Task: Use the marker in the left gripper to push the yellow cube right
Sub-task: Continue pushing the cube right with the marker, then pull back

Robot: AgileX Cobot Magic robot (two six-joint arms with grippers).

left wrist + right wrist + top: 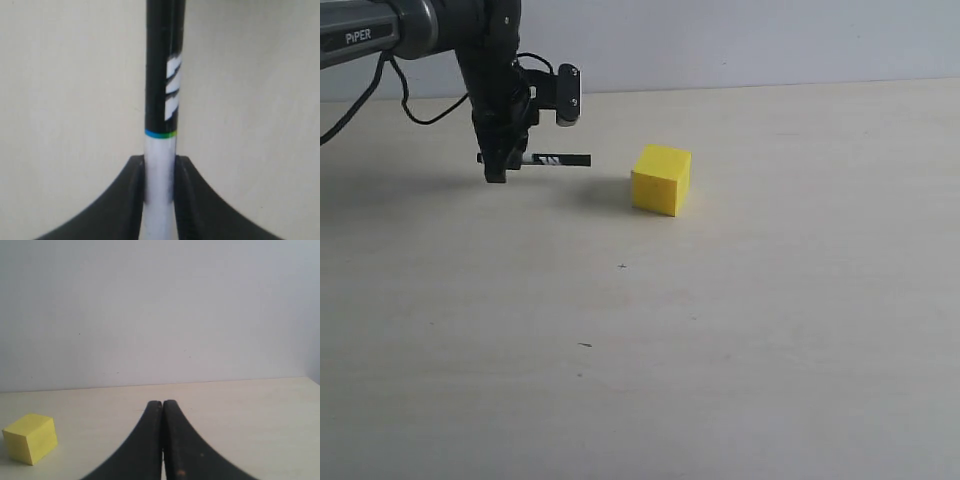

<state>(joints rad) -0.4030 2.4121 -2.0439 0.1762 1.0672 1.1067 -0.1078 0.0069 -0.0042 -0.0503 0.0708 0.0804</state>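
My left gripper (500, 165) hangs at the upper left of the exterior view, shut on the marker (552, 160). The marker lies level, its black end pointing right toward the yellow cube (662, 179), with a gap between them. In the left wrist view the marker (162, 90) runs out from between the fingers (132, 200), white barrel clamped, black half with white stripes beyond; the cube is out of that view. My right gripper (162, 407) is shut with nothing in it and stays out of the exterior view. The cube (31, 438) sits off to one side of it.
The pale table (720, 340) spreads wide around the cube. A plain light wall (740, 40) rises behind its far edge. Black cables (420, 110) hang from the left arm.
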